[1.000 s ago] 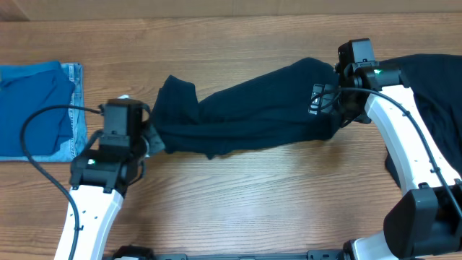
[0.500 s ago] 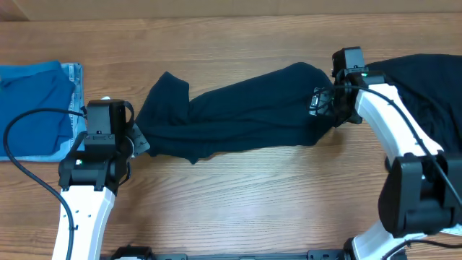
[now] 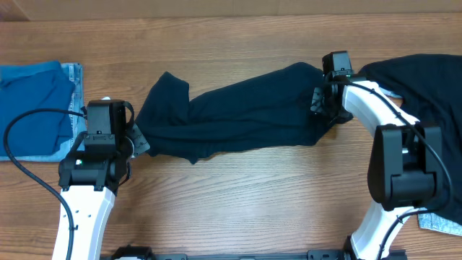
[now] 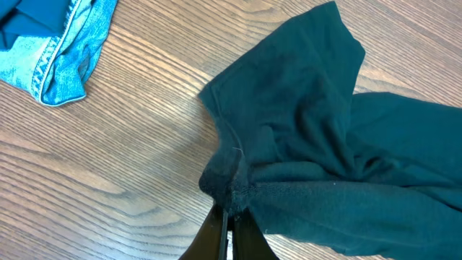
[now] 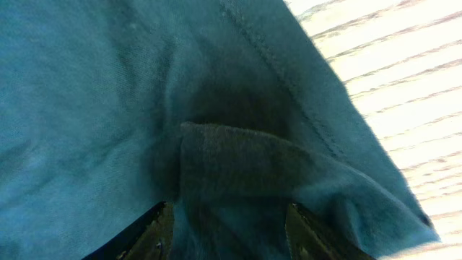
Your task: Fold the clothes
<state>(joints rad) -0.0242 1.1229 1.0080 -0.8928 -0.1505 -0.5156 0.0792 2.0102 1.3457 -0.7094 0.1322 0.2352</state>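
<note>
Wood-grain worktop carries the clothes. The dark navy garment lies stretched across the middle, running from a bunched, upturned end at the left to a rumpled end at the right.

The left fingers are closed tight on the garment's hem at its near left corner, where the cloth is gathered into a small knot. The right fingers sit on the garment's right end. In the wrist view they stand partly apart on either side of a raised fold of cloth. Whether they are pressing it cannot be determined.

A bright blue garment rests on light-blue denim at the far left edge. A dark heap lies at the far right.
</note>
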